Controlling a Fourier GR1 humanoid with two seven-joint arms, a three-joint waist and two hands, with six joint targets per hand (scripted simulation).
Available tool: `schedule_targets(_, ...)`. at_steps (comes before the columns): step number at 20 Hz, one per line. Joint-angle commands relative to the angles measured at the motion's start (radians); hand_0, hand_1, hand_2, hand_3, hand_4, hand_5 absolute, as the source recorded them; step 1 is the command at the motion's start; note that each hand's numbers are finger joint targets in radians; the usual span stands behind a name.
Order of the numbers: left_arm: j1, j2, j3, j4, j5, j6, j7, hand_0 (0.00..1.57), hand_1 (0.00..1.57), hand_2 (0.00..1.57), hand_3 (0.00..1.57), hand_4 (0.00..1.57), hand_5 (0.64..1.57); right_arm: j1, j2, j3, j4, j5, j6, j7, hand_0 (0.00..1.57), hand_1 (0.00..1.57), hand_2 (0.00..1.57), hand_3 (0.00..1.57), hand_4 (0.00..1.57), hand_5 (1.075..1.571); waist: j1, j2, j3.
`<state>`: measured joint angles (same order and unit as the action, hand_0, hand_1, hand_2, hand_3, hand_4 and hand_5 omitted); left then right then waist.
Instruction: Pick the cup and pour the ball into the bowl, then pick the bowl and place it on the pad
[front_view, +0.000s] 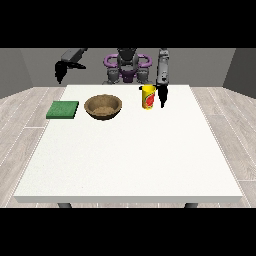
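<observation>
A yellow cup (148, 97) with a red label stands upright on the far part of the white table (130, 150). The ball is not visible. A brown wooden bowl (103, 106) sits left of the cup. A green square pad (63, 109) lies near the table's left edge. The hand at the view's right (162, 95) hangs just right of the cup with its fingers pointing down, close beside it; I cannot tell if it touches. The hand at the view's left (60, 71) is raised off the table's far left corner, away from all objects.
The robot's torso (127, 67) stands behind the far edge of the table. A wood-pattern floor (20, 110) surrounds the table on all sides. The pad lies close to the table's left edge.
</observation>
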<state>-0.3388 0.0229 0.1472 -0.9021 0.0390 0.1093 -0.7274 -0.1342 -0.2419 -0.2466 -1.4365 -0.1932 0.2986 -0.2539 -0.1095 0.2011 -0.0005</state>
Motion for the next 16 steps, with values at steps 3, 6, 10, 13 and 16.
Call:
schedule_targets(3, -0.094, 0.028, 0.072, 0.224, 0.015, 0.014, -0.172, 0.00, 0.00, 0.00, 0.00, 0.00, 1.521, 0.011, 0.007, 0.024, -0.036, 0.014, 0.015, -0.013, 0.00, 0.00, 0.00, 0.00, 0.00, 1.571, -0.048, 0.041, -0.0003)
schedule_targets(6, -0.102, 0.019, 0.032, 0.227, 0.006, -0.008, -0.098, 0.00, 0.00, 0.00, 0.00, 0.00, 1.523, -0.002, 0.008, -0.013, 0.121, 0.042, 0.003, -0.113, 0.00, 0.00, 0.00, 0.00, 0.00, 1.571, 0.012, 0.008, 0.0005)
schedule_targets(10, -0.190, -0.003, 0.053, 0.307, -0.002, 0.070, -0.147, 0.00, 0.00, 0.00, 0.00, 0.00, 1.559, -0.077, -0.021, -0.019, 0.092, 0.008, 0.013, -0.054, 0.00, 0.00, 0.00, 0.00, 0.00, 1.571, -0.025, 0.044, 0.0001)
schedule_targets(13, -0.070, 0.009, -0.011, 0.300, -0.134, 0.258, -0.258, 1.25, 1.25, 1.57, 1.57, 1.33, 1.287, -0.069, -0.023, -0.022, 0.064, -0.010, 0.019, -0.029, 0.00, 0.00, 0.00, 0.00, 0.00, 1.570, -0.047, 0.043, 0.0004)
schedule_targets(16, -0.107, -0.021, 0.014, 0.331, -0.114, 0.360, -0.300, 1.32, 1.32, 1.57, 1.57, 1.45, 1.245, -0.093, -0.045, -0.008, 0.015, -0.014, 0.052, -0.034, 0.00, 0.00, 0.00, 0.00, 0.00, 1.570, -0.115, 0.124, -0.0008)
